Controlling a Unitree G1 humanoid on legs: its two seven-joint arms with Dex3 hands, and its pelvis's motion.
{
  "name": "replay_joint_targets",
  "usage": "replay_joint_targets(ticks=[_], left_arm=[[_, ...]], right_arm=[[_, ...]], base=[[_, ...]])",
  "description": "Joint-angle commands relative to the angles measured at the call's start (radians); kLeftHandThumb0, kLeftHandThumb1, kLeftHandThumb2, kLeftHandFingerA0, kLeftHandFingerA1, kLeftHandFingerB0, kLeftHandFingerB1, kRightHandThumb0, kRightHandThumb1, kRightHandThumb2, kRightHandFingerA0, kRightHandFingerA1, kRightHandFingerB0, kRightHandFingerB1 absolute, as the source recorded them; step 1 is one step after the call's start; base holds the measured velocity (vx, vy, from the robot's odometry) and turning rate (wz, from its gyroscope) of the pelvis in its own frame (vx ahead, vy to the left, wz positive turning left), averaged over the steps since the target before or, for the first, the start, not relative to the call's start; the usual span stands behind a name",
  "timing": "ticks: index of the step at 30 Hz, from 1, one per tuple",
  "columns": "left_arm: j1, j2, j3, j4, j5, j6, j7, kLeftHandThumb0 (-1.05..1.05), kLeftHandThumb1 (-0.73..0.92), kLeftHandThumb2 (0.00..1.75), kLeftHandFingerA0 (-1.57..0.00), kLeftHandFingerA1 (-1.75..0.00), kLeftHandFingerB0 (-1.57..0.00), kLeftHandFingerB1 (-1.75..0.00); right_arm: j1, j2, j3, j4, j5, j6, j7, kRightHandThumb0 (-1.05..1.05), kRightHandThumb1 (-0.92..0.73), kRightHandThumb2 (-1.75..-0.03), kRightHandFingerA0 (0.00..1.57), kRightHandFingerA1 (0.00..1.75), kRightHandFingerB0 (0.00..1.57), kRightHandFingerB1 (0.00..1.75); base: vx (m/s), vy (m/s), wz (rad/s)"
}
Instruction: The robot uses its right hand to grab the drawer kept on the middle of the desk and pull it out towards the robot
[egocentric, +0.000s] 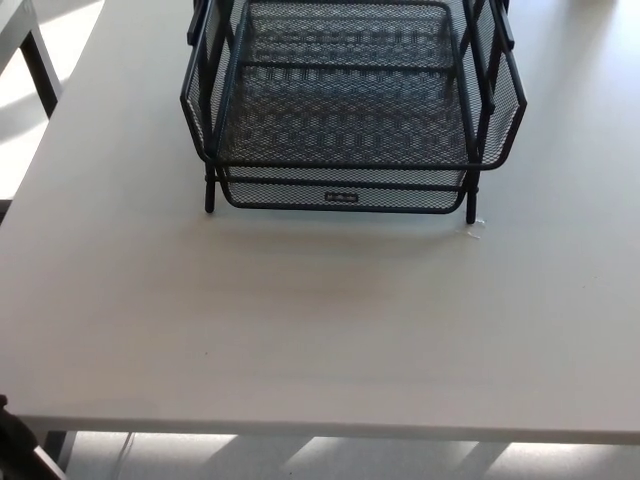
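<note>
A black wire-mesh drawer rack (350, 100) stands on the white desk (320, 320) at the upper middle of the head view. Its upper tray (350, 158) has a curved front rim. Below it, the lower drawer's front (342, 197) carries a small label and sits flush between the rack's two front legs. Neither of my hands shows. Only a dark bit of my body (15, 445) peeks in at the bottom left corner.
The desk's near edge (320, 432) runs along the bottom, with floor below it. Another table's dark leg (42, 65) stands at the upper left. A small pale scrap (475, 230) lies by the rack's right front leg.
</note>
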Motion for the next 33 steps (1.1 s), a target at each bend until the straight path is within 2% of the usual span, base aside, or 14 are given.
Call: replay_joint_targets(ticks=[1,15,16,18,20,21,22,24,25,26,27,30,31,33], left_arm=[[0.001,0.020,0.009,0.000,0.015,-0.014,-0.004,-0.35,0.57,0.57,-0.78,-0.84,-0.78,-0.56],[-0.012,0.014,0.002,0.017,0.012,-0.032,0.002,-0.31,0.55,0.57,-0.79,-0.83,-0.79,-0.57],[-0.013,0.014,0.001,0.017,0.015,-0.027,0.001,-0.32,0.55,0.57,-0.78,-0.83,-0.78,-0.56],[-0.012,0.012,0.003,0.017,0.013,-0.028,0.003,-0.33,0.55,0.57,-0.79,-0.83,-0.78,-0.56],[-0.012,0.013,0.003,0.018,0.015,-0.029,0.003,-0.34,0.56,0.56,-0.78,-0.83,-0.78,-0.56],[-0.013,0.014,0.002,0.019,0.016,-0.029,0.002,-0.33,0.56,0.57,-0.78,-0.82,-0.78,-0.55],[-0.010,0.017,0.002,0.010,0.021,-0.017,-0.003,-0.34,0.56,0.57,-0.76,-0.82,-0.77,-0.56],[-0.011,0.014,0.003,0.008,0.015,-0.013,-0.005,-0.33,0.56,0.57,-0.78,-0.82,-0.78,-0.55],[-0.011,0.014,0.003,0.007,0.014,-0.012,-0.006,-0.32,0.56,0.56,-0.79,-0.82,-0.78,-0.55],[-0.012,0.013,0.002,0.009,0.016,-0.014,-0.003,-0.33,0.56,0.57,-0.79,-0.84,-0.78,-0.56],[-0.014,0.012,0.001,0.016,0.017,-0.023,0.002,-0.32,0.55,0.57,-0.80,-0.84,-0.79,-0.56],[-0.016,0.013,0.000,0.024,0.019,-0.037,0.008,-0.32,0.55,0.57,-0.79,-0.84,-0.79,-0.56],[-0.008,0.007,0.005,0.012,0.012,-0.017,0.002,-0.32,0.55,0.57,-0.78,-0.83,-0.79,-0.56],[-0.006,0.010,0.005,0.011,0.017,-0.021,0.005,-0.32,0.56,0.57,-0.79,-0.82,-0.79,-0.55]], right_arm=[[-0.046,-0.003,0.072,0.317,0.087,-0.049,-0.113,-1.00,-0.60,-0.97,0.00,0.17,0.00,0.17],[-0.115,0.051,0.258,0.546,0.182,0.000,0.018,-0.83,-0.49,-0.93,0.02,0.45,0.05,0.45],[-0.115,0.068,0.294,0.536,0.179,0.000,0.022,-0.86,-0.65,-0.60,0.03,0.48,0.08,0.48],[-0.112,0.080,0.327,0.512,0.196,-0.002,0.049,-0.42,-0.25,-0.93,0.04,0.55,0.00,0.52],[-0.110,0.080,0.353,0.507,0.205,-0.006,0.052,-0.42,-0.25,-0.93,0.04,0.55,0.00,0.52],[-0.110,0.079,0.365,0.501,0.225,-0.004,0.119,-0.86,-0.51,-0.94,0.04,0.44,0.06,0.47],[-0.116,0.075,0.384,0.509,0.232,0.001,0.159,-0.85,-0.65,-0.60,0.05,0.45,0.09,0.44],[-0.127,0.071,0.415,0.522,0.226,0.030,0.173,-0.42,-0.26,-0.94,0.03,0.54,0.00,0.52],[-0.126,0.068,0.421,0.519,0.238,0.030,0.194,-0.88,-0.66,-0.60,0.07,0.45,0.08,0.44],[-0.126,0.065,0.429,0.515,0.257,0.034,0.253,-0.42,-0.25,-0.93,0.02,0.53,0.00,0.52],[-0.126,0.064,0.436,0.516,0.262,0.037,0.271,-0.90,-0.65,-0.61,0.12,0.43,0.12,0.42],[-0.118,0.063,0.449,0.509,0.272,0.038,0.276,-0.92,-0.65,-0.61,0.14,0.44,0.15,0.43],[-0.136,0.061,0.455,0.526,0.283,0.036,0.306,-0.89,-0.49,-0.90,0.14,0.50,0.14,0.48],[-0.174,0.055,0.460,0.598,0.305,-0.002,0.367,-0.95,-0.63,-0.60,0.22,0.48,0.18,0.42]], base=[[0.00,0.000,0.00],[0.00,0.000,0.00],[0.00,0.000,0.00],[0.00,0.000,0.00],[0.00,0.000,0.00],[0.00,0.000,0.00],[0.00,0.000,0.00],[0.00,0.000,0.00],[0.00,0.000,0.00],[0.00,0.000,0.00],[0.00,0.000,0.00],[0.00,0.000,0.00],[0.00,0.000,0.00],[0.00,0.000,0.00]])
